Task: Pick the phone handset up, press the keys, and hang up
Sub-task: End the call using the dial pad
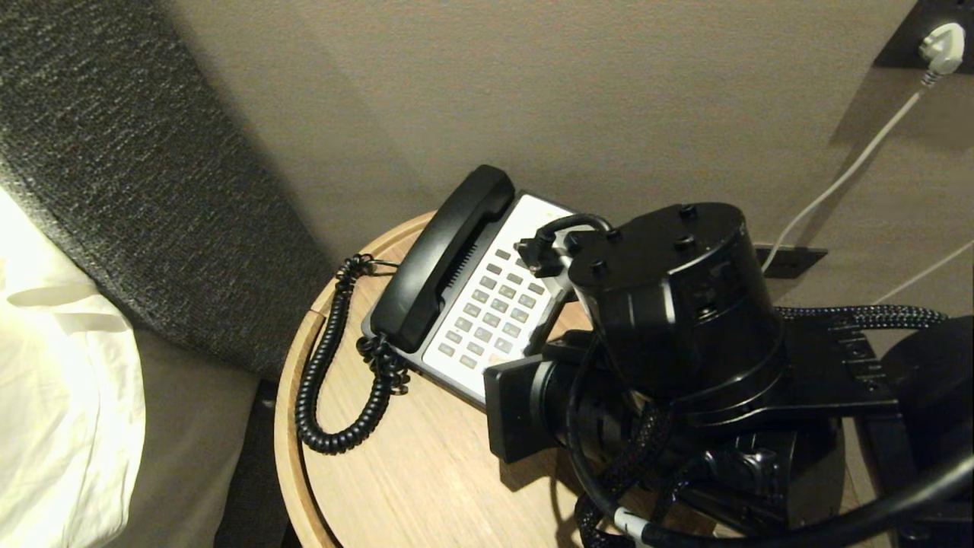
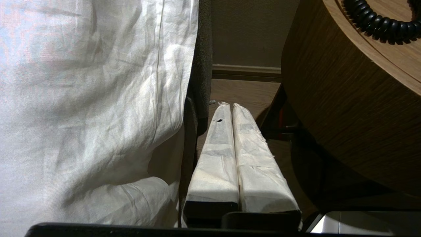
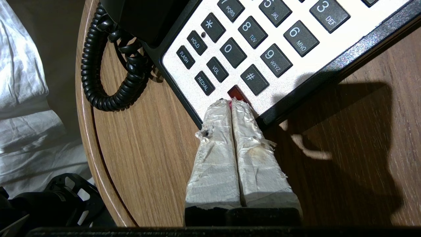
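Note:
The glossy black phone handset [image 1: 441, 259] lies in its cradle on the left side of the black-and-white phone base [image 1: 498, 304]. Its coiled cord [image 1: 327, 380] loops over the round wooden table [image 1: 411, 472]. My right gripper [image 3: 231, 102] is shut and empty, its taped fingertips at the near edge of the keypad [image 3: 250, 49], right by the red key [image 3: 237, 93]. In the head view only the right arm's wrist shows, over the base's right side. My left gripper [image 2: 228, 106] hangs shut and empty at about table-top height, between the bed and the table's side.
A white bed sheet [image 2: 88, 108] and a dark upholstered headboard [image 1: 114, 152] lie left of the table. Behind the phone is a beige wall with a white plug and cable [image 1: 940, 46]. The table's curved wooden side [image 2: 345, 108] stands close beside the left gripper.

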`<state>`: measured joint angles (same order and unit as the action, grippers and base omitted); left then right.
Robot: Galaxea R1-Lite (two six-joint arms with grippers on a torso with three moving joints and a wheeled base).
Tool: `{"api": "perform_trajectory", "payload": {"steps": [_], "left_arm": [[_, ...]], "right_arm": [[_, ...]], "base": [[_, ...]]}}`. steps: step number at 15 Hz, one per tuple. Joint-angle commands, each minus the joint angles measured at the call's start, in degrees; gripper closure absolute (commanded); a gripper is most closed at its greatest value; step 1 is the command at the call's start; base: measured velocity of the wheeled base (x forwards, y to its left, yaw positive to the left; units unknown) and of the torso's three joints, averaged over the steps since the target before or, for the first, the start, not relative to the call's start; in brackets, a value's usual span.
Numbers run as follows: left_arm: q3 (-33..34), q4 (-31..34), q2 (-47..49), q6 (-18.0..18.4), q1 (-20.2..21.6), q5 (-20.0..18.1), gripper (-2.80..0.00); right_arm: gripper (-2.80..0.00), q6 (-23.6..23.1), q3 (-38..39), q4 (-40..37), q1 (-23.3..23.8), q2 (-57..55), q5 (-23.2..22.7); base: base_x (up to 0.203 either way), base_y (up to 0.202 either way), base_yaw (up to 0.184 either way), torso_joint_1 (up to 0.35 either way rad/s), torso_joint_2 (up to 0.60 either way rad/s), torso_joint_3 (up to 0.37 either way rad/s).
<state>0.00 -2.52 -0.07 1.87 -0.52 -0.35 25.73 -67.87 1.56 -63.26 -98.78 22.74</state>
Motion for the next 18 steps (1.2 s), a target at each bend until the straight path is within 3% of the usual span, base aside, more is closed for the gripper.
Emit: {"api": "perform_trajectory", "payload": {"steps": [1,18], "left_arm": [[1.41,-0.03,0.07,0.05,0.00,0.00,0.00],[1.41,-0.03,0.07,-0.02,0.00,0.00,0.00]], "right_arm": [[0.00,0.11,0.10,-0.07,-0.08,-0.36,0.12],[0.00,-0.01,-0.25,2.19,-0.11,0.06,-0.59]], "base": [[0.000,0.000,0.000,0.000,0.00,0.000],[0.000,0.000,0.000,0.000,0.00,0.000]]}}
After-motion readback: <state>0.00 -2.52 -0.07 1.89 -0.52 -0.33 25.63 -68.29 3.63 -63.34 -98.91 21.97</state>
